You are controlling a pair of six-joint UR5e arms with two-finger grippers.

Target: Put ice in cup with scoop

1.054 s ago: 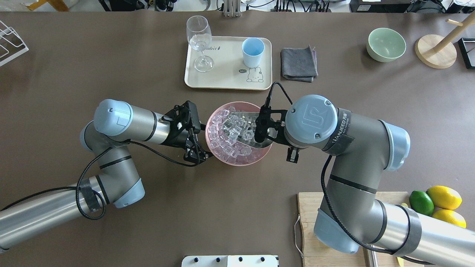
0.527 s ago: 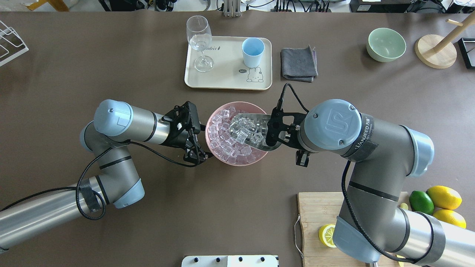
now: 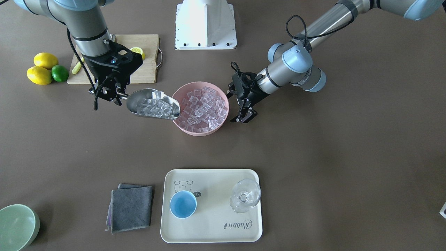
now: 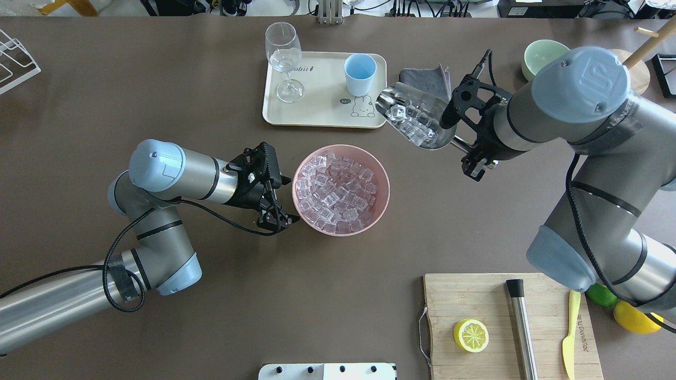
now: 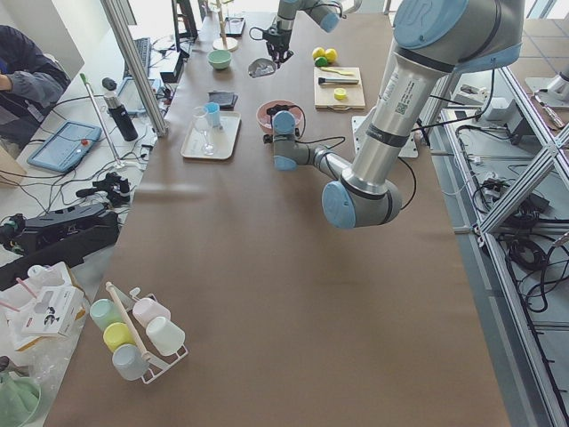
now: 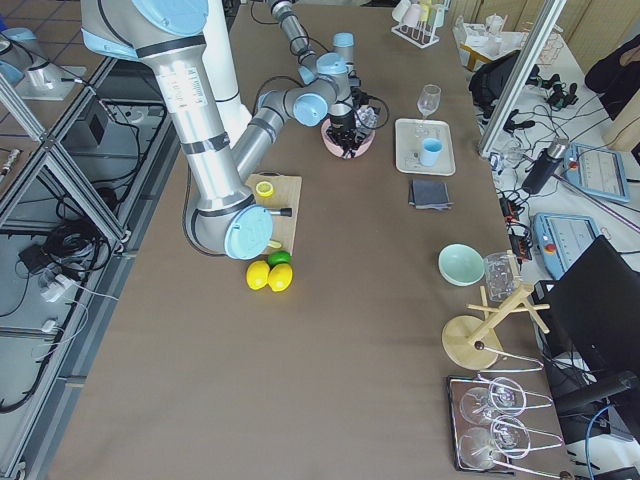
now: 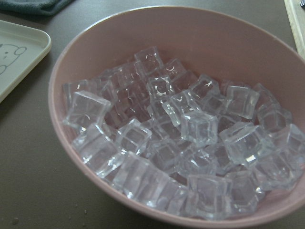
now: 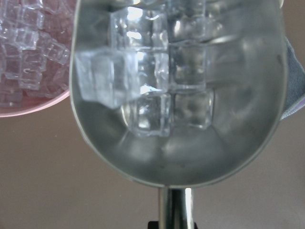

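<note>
My right gripper (image 4: 467,150) is shut on the handle of the steel scoop (image 4: 417,119), which is held in the air and loaded with several ice cubes (image 8: 157,81). In the overhead view the scoop sits just right of the tray. In the front view it (image 3: 153,104) hangs beside the pink bowl (image 3: 200,132). The light-blue cup (image 4: 360,74) stands empty on the cream tray (image 4: 322,113). The pink bowl (image 4: 383,184) is full of ice (image 7: 190,129). My left gripper (image 4: 282,187) is open beside the bowl's left rim.
A clear stemmed glass (image 4: 284,58) stands on the tray's left side. A grey cloth (image 4: 425,84) lies right of the tray, partly under the scoop. A pale-green bowl (image 4: 538,58) is at the back right. A cutting board (image 4: 507,295) holds a lemon half, a steel rod and a yellow knife.
My right arm has lifted the scoop with ice out of the pink bowl and carried it back and right, towards the tray. My left arm has barely moved.
</note>
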